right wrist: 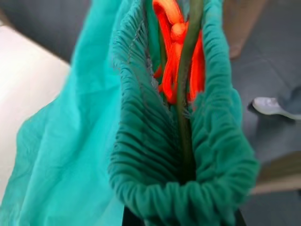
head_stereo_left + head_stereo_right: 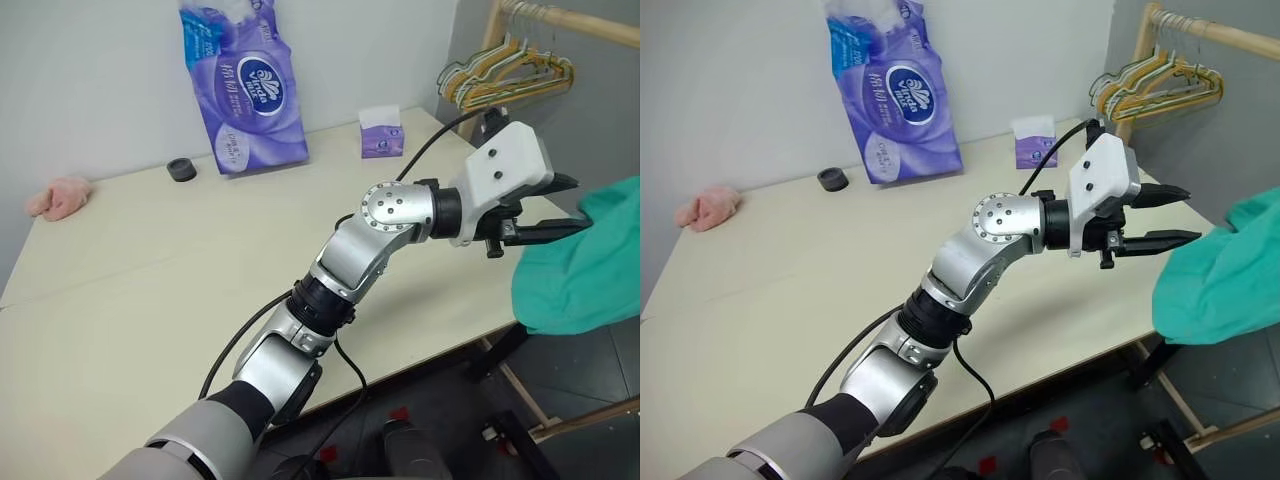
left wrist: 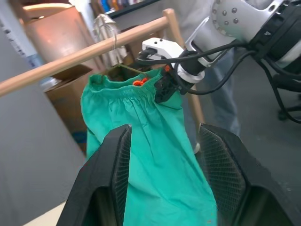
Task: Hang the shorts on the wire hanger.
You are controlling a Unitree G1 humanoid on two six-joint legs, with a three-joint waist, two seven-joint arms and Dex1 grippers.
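Open tabletop (image 2: pixel 150 300) ahead, tissue pack (image 2: pixel 245 85) and tissue box (image 2: pixel 381 132) at far edge, bunched hangers (image 2: pixel 505 70) crowding wooden rail (image 2: pixel 570 20)

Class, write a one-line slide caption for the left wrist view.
Right gripper holds teal shorts by the waistband below a wooden rail.

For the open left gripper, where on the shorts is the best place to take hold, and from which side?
Probably the gathered waistband of the shorts, at the free end opposite the right gripper. The left gripper already faces the hanging cloth, so a level approach suits.
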